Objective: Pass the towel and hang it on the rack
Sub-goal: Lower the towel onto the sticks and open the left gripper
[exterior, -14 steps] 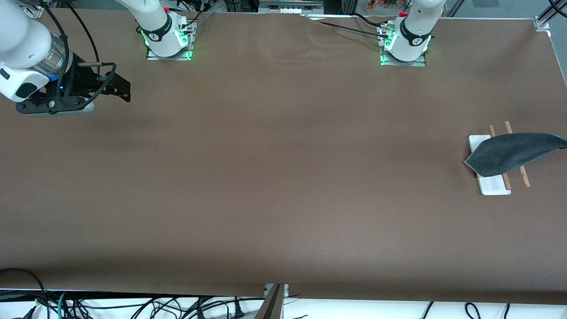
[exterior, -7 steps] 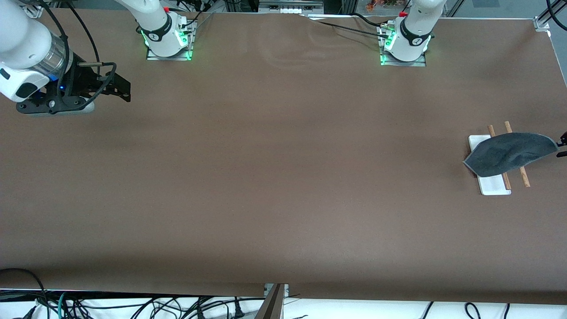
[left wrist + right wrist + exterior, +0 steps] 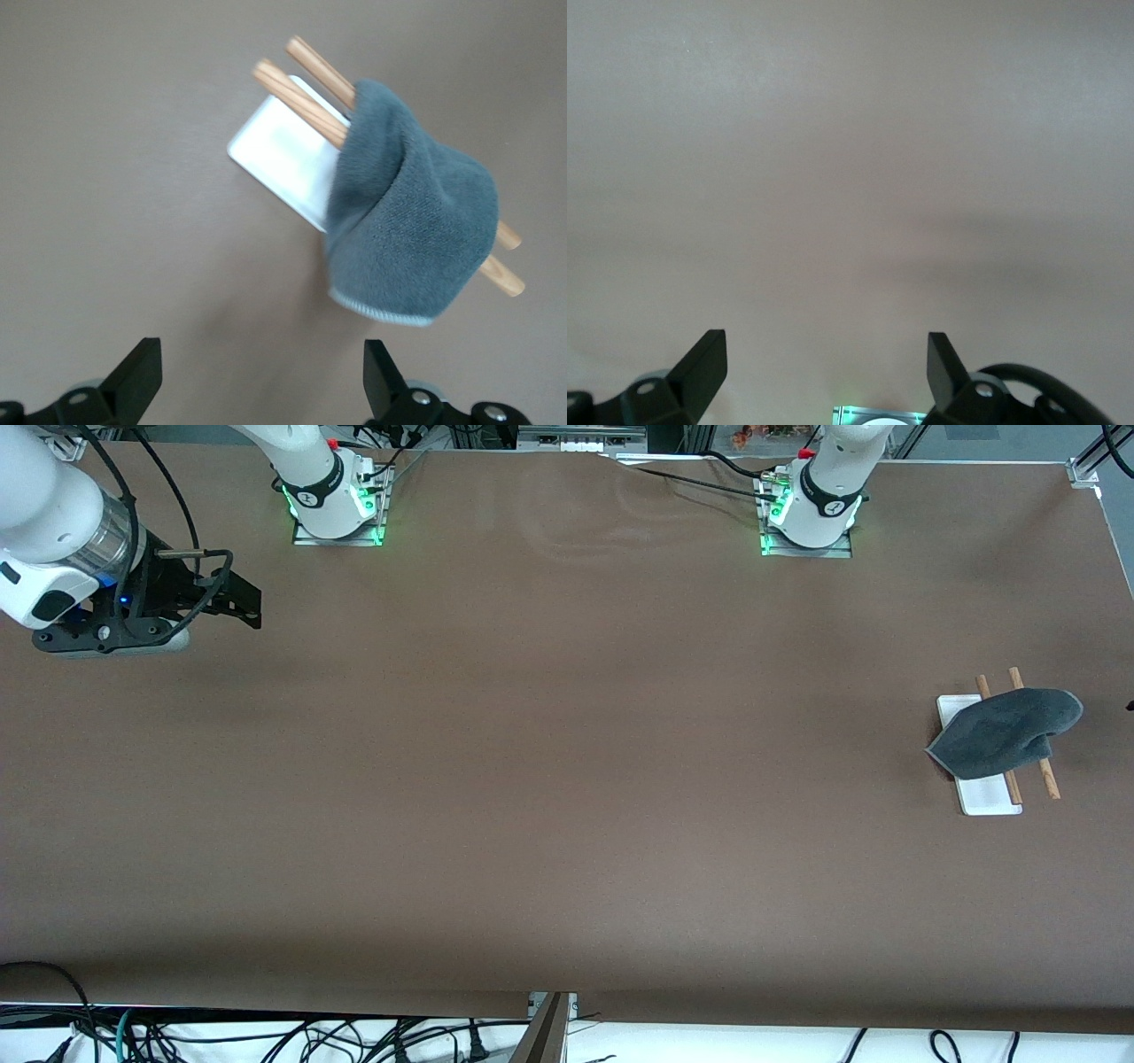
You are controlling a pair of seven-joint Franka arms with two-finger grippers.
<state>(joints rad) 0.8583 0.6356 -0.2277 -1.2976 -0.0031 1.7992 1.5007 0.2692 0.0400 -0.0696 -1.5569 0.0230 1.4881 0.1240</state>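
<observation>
**Q:** Any writing to log?

**Me:** Only a round black mark on the collar of each of the arm bases (image 3: 312, 491). It is too small to read.

**Q:** Start at the right arm's end. What about your grippers?

**Me:** My right gripper (image 3: 251, 607) hangs over bare table (image 3: 567, 779) near its own end. The jaws are spread wide. The black wedge-shaped fingertips (image 3: 709, 350) stand well apart with nothing between them and touch nothing. That arm waits.

**Q:** And the towel?

**Me:** The towel (image 3: 1005, 733) is on the rack (image 3: 992, 779), toward the left arm's end of the table. It is draped across both rods (image 3: 301, 93) with the dark grey face outward. The cloth is fluffy pile with a pale grey stitched edging along the hanging hem. It is bunched rather than flat, and one corner droops past the edge of the base plate (image 3: 279, 155).

**Q:** What is the rack made of?

**Me:** Two thin round light-brown wooden rods, parallel, with their ends sticking out on both sides of the cloth. The base plate is flat, white, smooth and rectangular.

**Q:** And the left gripper?

**Me:** My left gripper (image 3: 259, 347) is over the table just beside the rack. The jaws are fully apart and clear of the towel, and they grip nothing.
</observation>
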